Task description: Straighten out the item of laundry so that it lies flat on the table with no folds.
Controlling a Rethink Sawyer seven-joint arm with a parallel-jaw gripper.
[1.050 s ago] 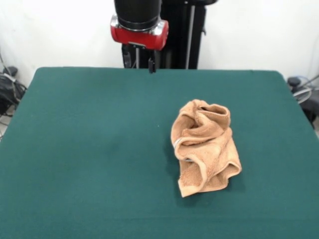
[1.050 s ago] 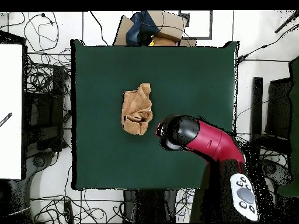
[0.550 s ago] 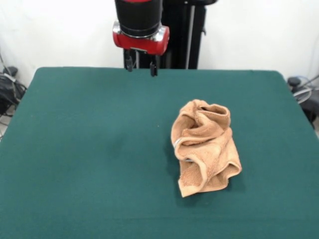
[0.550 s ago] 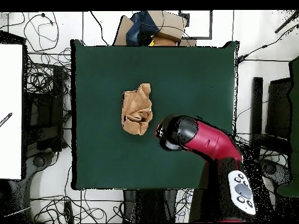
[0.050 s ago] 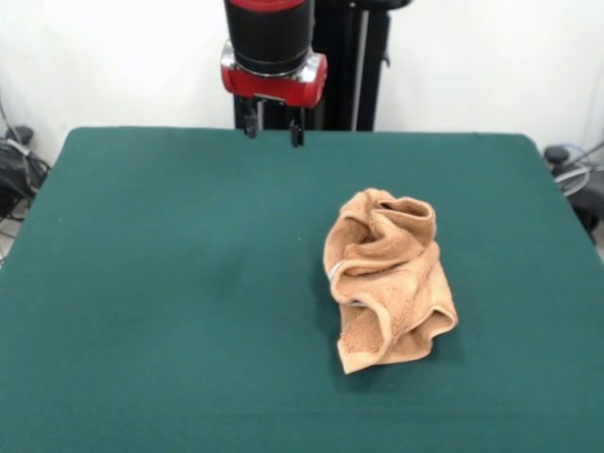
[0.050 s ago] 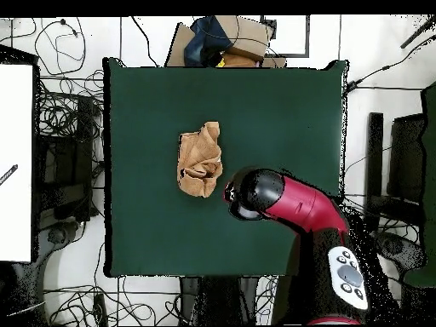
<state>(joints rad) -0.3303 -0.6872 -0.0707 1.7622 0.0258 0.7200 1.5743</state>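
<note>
Your towel lies crumpled in folds on the green table (right of its centre in the front view). Your gripper hangs above the table's far edge, well apart from the towel, fingers spread and holding nothing.

— What are we looking at down there?

— We are seeing the table, a wide rectangle with a dark green felt-like top.

— And what are we finding on it?

— Just one thing — the tan-orange towel is lying crumpled in a heap, folded over on itself, right of the middle in the front view, with green showing all round it.
</note>
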